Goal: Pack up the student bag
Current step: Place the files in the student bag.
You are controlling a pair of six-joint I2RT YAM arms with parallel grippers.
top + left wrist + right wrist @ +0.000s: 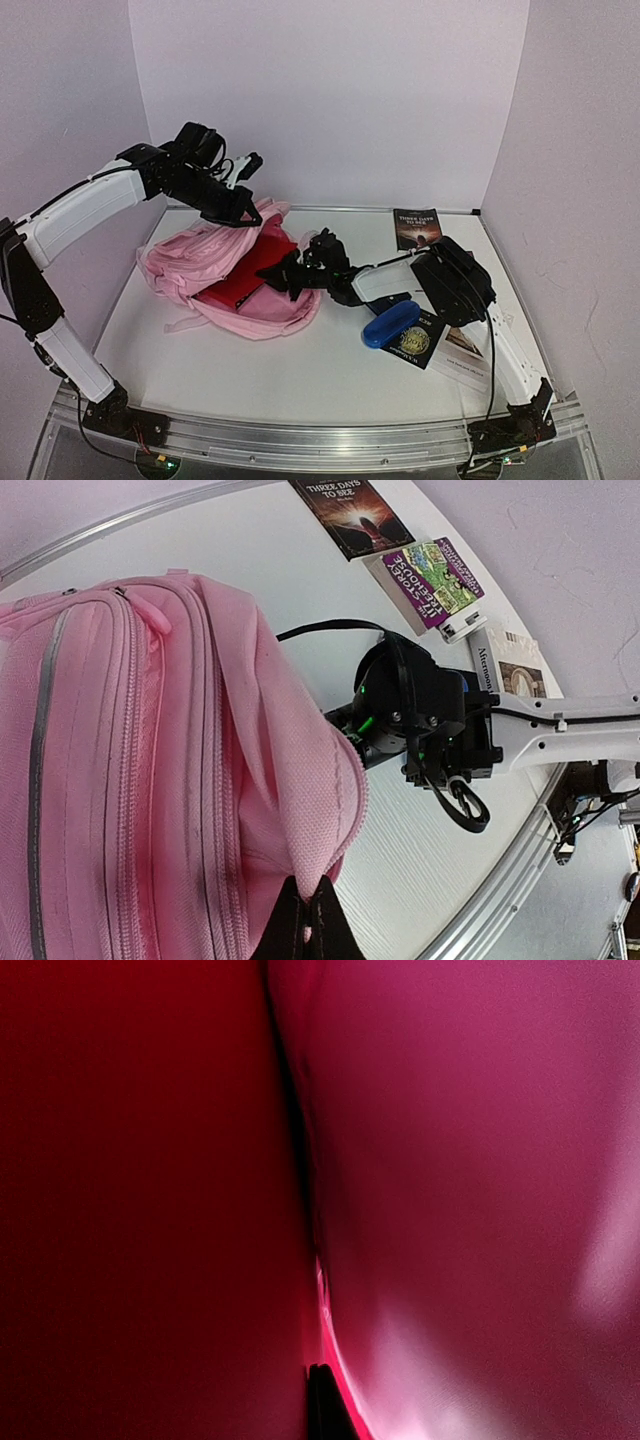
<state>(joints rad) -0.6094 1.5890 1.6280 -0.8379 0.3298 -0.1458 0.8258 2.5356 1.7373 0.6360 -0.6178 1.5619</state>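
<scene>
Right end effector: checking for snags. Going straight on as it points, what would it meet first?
Likely the pink inner wall of the student bag, beside the red flat item inside; depth is unclear.

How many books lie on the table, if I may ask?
At least 4: Three Days to See book at back right, purple book beside it, dark book and pale book at near right; the pink backpack may hide others.

The student bag (215, 265), soft pink with grey zips, lies slumped left of centre, its mouth gaping wide, red showing inside
</scene>
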